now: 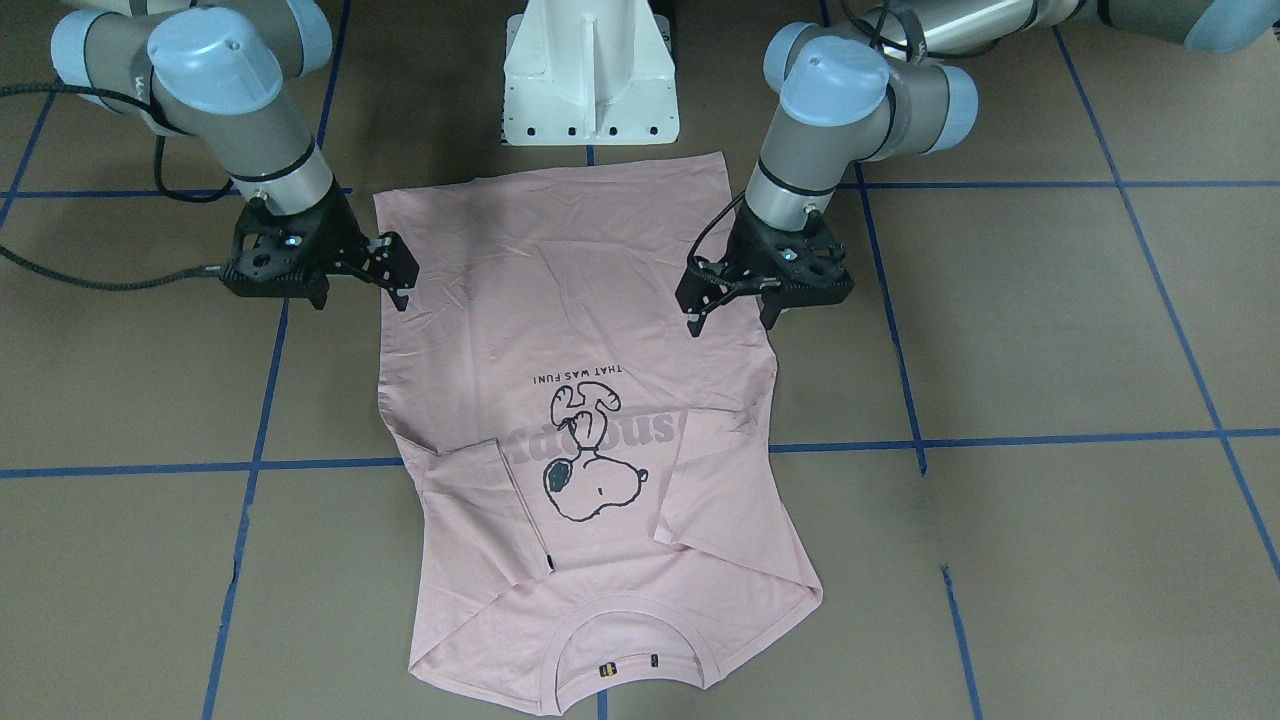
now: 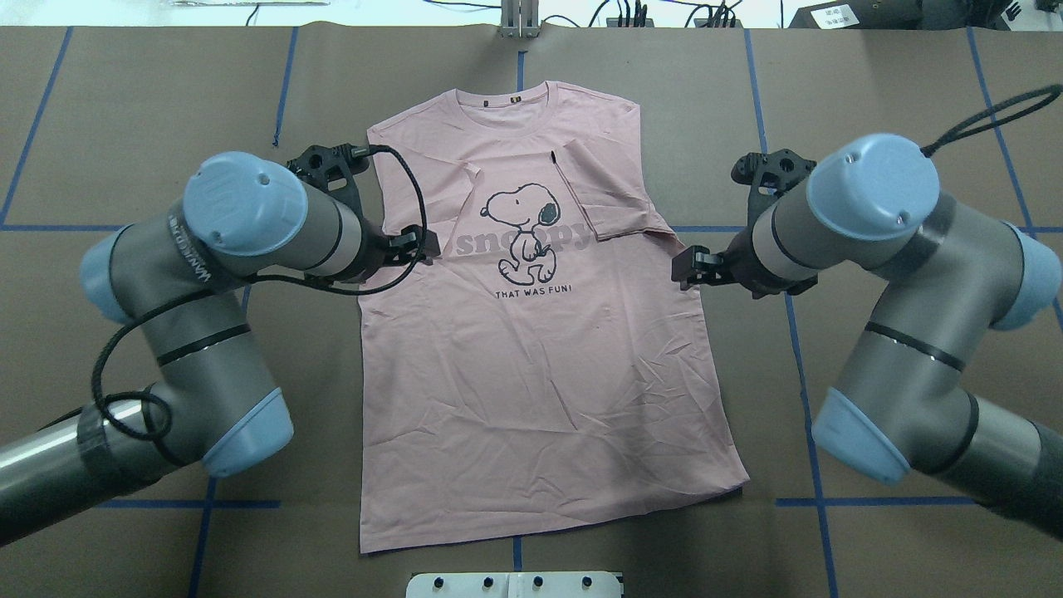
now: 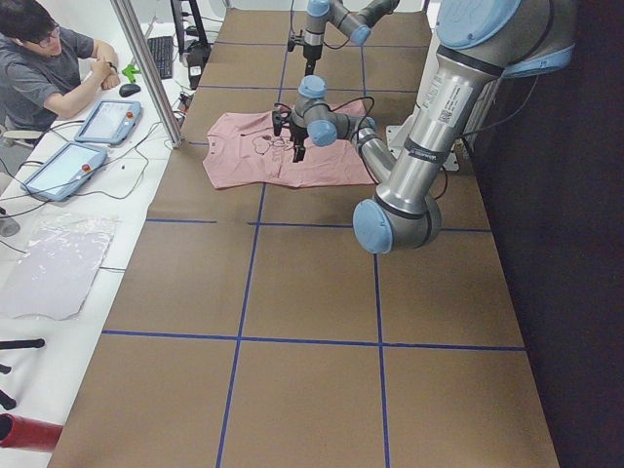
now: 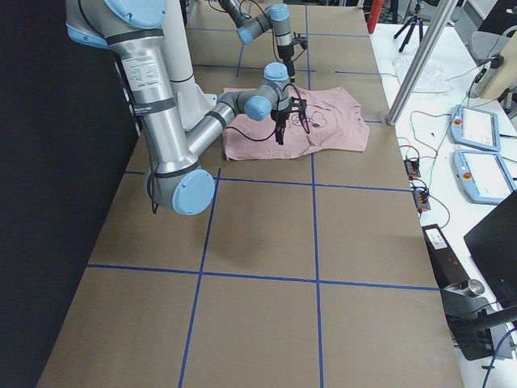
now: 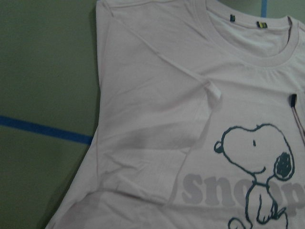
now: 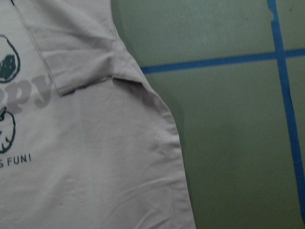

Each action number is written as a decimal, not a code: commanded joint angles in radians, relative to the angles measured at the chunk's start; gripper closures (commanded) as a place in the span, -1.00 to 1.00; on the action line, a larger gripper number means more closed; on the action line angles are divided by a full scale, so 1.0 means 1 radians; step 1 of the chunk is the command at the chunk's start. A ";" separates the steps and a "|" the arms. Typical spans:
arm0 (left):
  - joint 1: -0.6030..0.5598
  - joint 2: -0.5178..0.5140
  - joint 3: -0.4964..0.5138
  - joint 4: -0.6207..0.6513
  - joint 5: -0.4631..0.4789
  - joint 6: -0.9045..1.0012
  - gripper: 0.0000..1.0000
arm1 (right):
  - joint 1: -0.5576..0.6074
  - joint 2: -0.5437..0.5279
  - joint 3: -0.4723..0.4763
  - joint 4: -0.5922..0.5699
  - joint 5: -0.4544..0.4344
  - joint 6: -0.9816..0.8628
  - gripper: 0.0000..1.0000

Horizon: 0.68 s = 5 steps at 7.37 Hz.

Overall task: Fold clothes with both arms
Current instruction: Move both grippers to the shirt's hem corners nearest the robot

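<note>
The pale pink T-shirt (image 2: pixel 531 374) lies flat and print side up, its collar (image 2: pixel 515 104) at the far end from the robot. Both sleeves are folded inward onto the chest; the one on the robot's right (image 2: pixel 602 195) partly covers the grey lettering. My left gripper (image 1: pixel 732 320) hovers open over the shirt's left side edge, level with the print, and shows in the overhead view as well (image 2: pixel 415 245). Over the opposite side edge my right gripper (image 1: pixel 360 297) is also open (image 2: pixel 693 267). Neither holds any cloth. The wrist views show only shirt (image 5: pixel 157 143) (image 6: pixel 95 157) and table.
The white pedestal (image 1: pixel 590 80) stands just behind the shirt's hem. Blue tape lines (image 2: pixel 872 228) grid the brown table. A person (image 3: pixel 49 68) sits at a side desk with tablets (image 3: pixel 107 119) beyond the far table edge, next to a metal pole (image 3: pixel 146 68).
</note>
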<state>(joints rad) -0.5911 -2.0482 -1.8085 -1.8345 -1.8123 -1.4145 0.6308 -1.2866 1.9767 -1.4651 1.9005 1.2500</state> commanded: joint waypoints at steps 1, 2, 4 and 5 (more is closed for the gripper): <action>0.040 0.120 -0.145 0.021 0.001 0.003 -1.00 | -0.241 -0.194 0.092 0.205 -0.209 0.233 -1.00; 0.040 0.131 -0.155 0.021 0.002 0.002 -1.00 | -0.351 -0.271 0.118 0.257 -0.289 0.265 -1.00; 0.042 0.129 -0.155 0.021 0.002 -0.003 -1.00 | -0.436 -0.350 0.129 0.242 -0.373 0.287 -1.00; 0.045 0.128 -0.155 0.021 0.002 -0.006 -1.00 | -0.448 -0.364 0.129 0.242 -0.371 0.304 -1.00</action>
<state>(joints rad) -0.5492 -1.9201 -1.9622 -1.8132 -1.8102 -1.4175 0.2123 -1.6209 2.1035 -1.2251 1.5438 1.5329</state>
